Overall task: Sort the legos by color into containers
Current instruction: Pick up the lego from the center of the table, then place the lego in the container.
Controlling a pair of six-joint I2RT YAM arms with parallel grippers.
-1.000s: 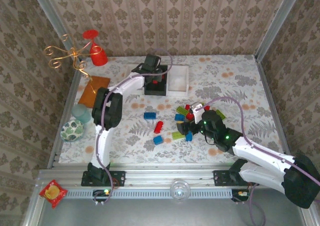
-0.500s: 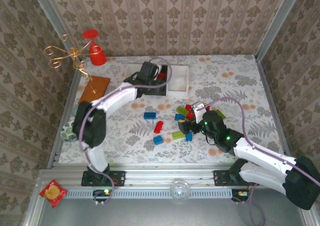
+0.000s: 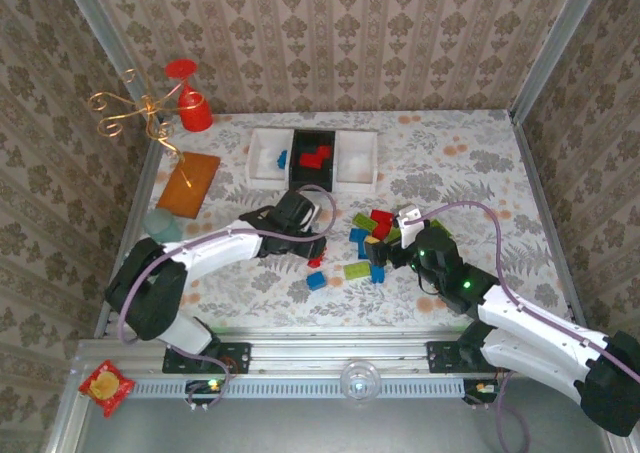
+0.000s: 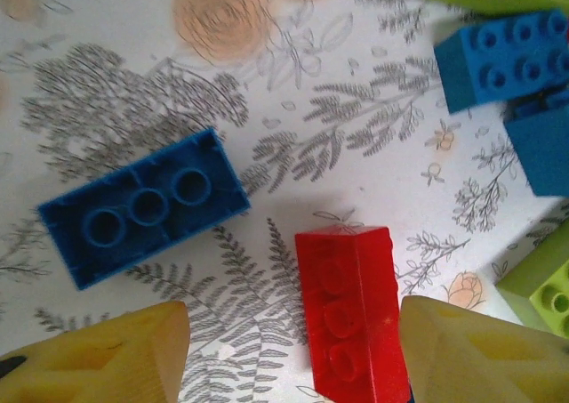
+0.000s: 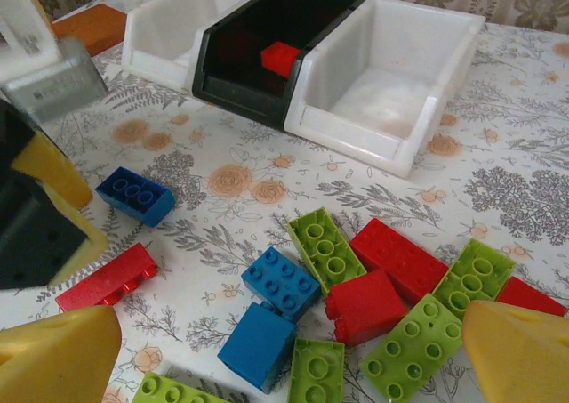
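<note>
You are early on. At the desk's far edge, the black bin holds red legos, the left white bin a blue one, and the right white bin nothing. Most legos lie loose mid-desk. Your left claw, half open, hovers above a red brick without gripping it. Your right claw gapes wide and empty over the pile.

A robot test booth: aluminium frame, wallpapered panels.

No text, number or brand mark is legible on the legos, the containers or the patterned table.
</note>
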